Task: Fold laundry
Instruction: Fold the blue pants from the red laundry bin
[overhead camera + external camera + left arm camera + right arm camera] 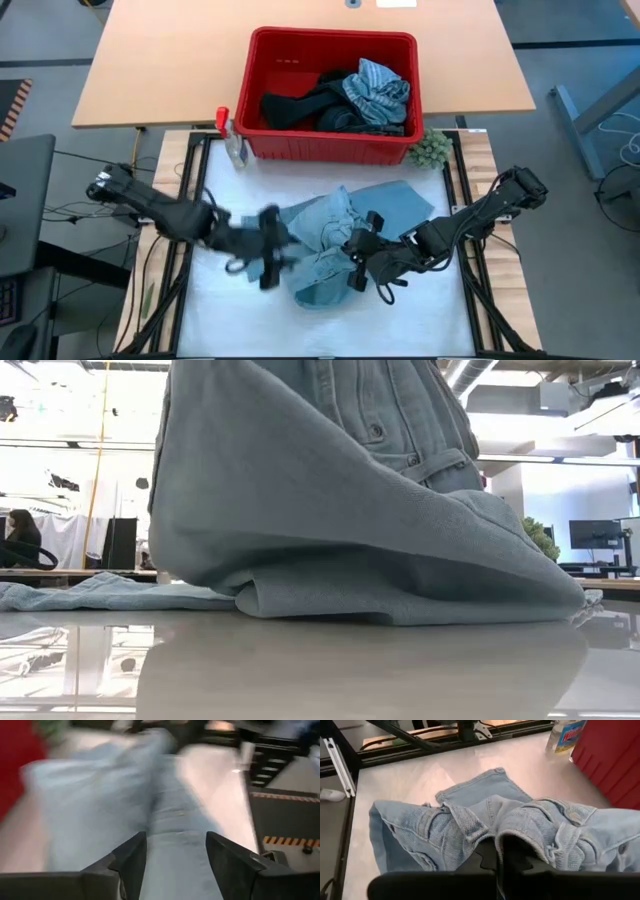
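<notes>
**Pinching denim mid-table while the rest of the wash sits in the bin**

Held up over the middle of the white table point(200, 320) is a light blue denim garment point(335, 240), looks like jeans or a jacket with seams, a button and a pocket flap showing. Part of it spreads flat toward the red plastic basket point(270, 60), the rest is bunched up between the two arms.

The right gripper point(357, 262) is high over the table at the right side of that bunch. From its wrist camera the two dark fingers point(507, 852) are pressed together with a fold of the denim caught between them, cloth humped up on both sides.

The left gripper point(268, 262) is at the left edge of the same garment, high over the table. Its wrist view is smeared, but the two fingers point(132, 857) clearly stand apart with a strip of blue cloth running between them, not squeezed by either one.

From table level the denim fills most of the frame, hanging down onto the table with a thin flap lying flat off to one side.

Back in the basket there's more laundry: a grey-blue striped piece point(375, 88) on top of dark black and navy stuff point(300, 105). A small green fuzzy ball point(430, 148) sits just outside the basket's corner, and a clear plastic bottle point(235, 145) stands at the other corner.
</notes>
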Robot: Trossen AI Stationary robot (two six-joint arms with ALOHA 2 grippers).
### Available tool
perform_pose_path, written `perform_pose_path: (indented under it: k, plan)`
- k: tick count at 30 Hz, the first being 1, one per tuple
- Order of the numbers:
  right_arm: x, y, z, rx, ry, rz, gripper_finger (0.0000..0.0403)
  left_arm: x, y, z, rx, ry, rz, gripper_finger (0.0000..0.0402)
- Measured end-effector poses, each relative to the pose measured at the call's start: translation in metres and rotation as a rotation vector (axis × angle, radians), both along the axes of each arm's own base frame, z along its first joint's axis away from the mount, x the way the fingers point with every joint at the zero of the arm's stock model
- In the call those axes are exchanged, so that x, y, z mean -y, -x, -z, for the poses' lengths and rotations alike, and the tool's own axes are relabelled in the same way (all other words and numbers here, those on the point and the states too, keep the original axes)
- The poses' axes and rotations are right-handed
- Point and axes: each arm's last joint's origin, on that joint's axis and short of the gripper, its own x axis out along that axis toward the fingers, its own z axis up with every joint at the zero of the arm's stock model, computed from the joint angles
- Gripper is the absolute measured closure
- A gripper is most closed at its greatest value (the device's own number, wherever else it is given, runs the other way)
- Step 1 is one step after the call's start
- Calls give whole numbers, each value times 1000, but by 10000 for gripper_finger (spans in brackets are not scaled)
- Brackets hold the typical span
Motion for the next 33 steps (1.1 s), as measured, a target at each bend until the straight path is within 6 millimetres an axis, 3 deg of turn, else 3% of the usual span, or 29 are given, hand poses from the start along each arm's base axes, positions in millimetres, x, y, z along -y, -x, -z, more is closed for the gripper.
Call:
perform_pose_path:
  k: [3, 8, 16, 21, 33]
  plan:
    - [0, 1, 6, -9, -14, 15, 379, 10, -7, 13, 89, -46, 58, 184]
    - [0, 1, 13, -12, -45, 21, 379, 5, -25, 22, 109, -114, 30, 145]
    - [-1, 0, 17, 0, -68, 8, 379, -6, -55, 44, 75, 6, 55, 127]
    - [-1, 0, 17, -3, -58, 2, 379, -14, -58, 43, 70, 69, 56, 150]
    - [-1, 0, 17, -3, -38, -7, 379, -22, -68, 51, 44, 160, 81, 273]
